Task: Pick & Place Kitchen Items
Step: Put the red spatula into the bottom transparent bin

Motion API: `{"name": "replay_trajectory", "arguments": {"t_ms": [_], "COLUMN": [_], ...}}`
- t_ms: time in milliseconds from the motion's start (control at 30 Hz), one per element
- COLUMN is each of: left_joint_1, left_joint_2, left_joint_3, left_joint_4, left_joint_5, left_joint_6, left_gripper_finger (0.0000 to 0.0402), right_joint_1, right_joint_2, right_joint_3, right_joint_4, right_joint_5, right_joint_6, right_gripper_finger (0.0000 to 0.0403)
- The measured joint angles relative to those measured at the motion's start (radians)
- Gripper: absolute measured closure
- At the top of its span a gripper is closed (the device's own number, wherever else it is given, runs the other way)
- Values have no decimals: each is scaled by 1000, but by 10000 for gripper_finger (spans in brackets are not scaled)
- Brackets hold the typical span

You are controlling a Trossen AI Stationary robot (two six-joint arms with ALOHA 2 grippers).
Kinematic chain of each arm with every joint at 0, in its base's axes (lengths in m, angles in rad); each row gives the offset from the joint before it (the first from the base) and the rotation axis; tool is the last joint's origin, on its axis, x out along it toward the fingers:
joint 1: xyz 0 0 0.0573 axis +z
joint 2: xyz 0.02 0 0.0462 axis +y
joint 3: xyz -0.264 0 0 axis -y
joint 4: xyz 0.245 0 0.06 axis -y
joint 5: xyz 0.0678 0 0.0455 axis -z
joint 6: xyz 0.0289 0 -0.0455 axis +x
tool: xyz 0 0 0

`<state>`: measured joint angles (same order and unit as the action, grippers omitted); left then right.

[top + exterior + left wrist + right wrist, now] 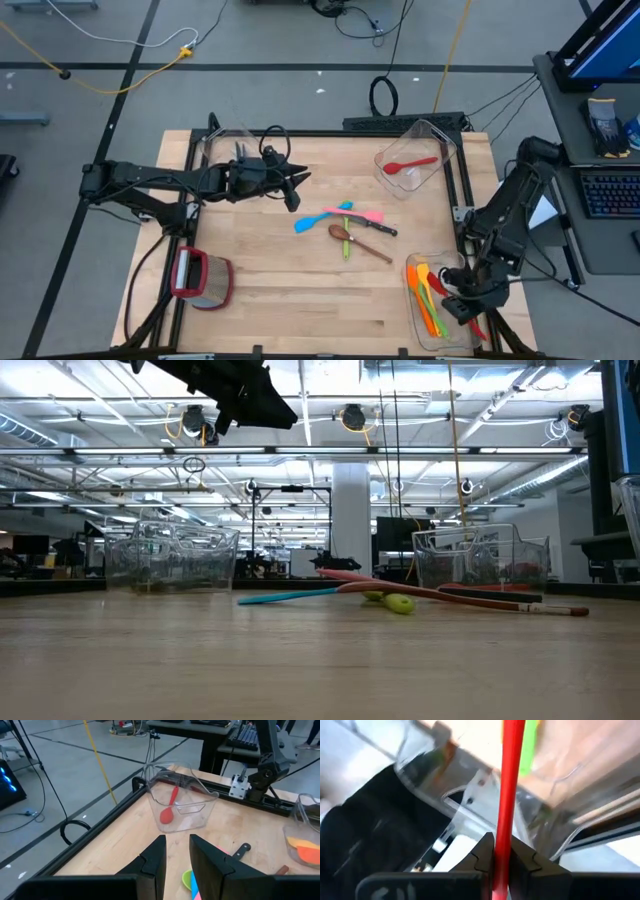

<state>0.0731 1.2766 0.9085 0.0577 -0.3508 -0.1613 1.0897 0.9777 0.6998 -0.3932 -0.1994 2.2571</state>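
Note:
My right gripper (465, 308) hangs over the near-right clear bin (415, 315), shut on a red utensil (510, 780). That bin holds orange and green utensils (425, 295). In the table's middle lies a pile (345, 228): blue and pink spatulas, a green piece, a brown wooden spoon and a black-handled knife. A red spoon (169, 810) lies in the far-right bin (420, 160). My left gripper (177, 865) hovers left of the pile, its fingers a little apart with nothing between them. My right gripper pinches the red utensil's slim handle (506, 827) between its two fingers (482, 855). The handle runs straight out past the fingertips, above the bin's clear wall. Which end of the utensil it has is outside the frame.
A clear bin (222, 148) stands at the far left. A red and silver toaster sits at the near left. A black frame (455, 190) edges the table. Bare wood lies between the pile and the near edge.

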Motion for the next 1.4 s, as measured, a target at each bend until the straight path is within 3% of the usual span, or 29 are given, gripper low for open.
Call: {"name": "replay_trajectory", "arguments": {"t_ms": [300,733,1400], "left_joint_1": [0,-16,-23], "left_joint_2": [0,0,0], "left_joint_3": [0,0,0], "left_joint_4": [21,22,21], "left_joint_5": [8,13,39], "left_joint_6": [-22,-35,-83], "left_gripper_finger": [314,314,314], "right_joint_1": [-1,-4,-4], "right_joint_2": [99,222,265], "right_joint_3": [0,2,-1], "right_joint_4": [-20,-42,-119], "right_joint_5": [175,165,184], "right_joint_6": [-15,-25,-51], "right_gripper_finger": [385,385,365]}}
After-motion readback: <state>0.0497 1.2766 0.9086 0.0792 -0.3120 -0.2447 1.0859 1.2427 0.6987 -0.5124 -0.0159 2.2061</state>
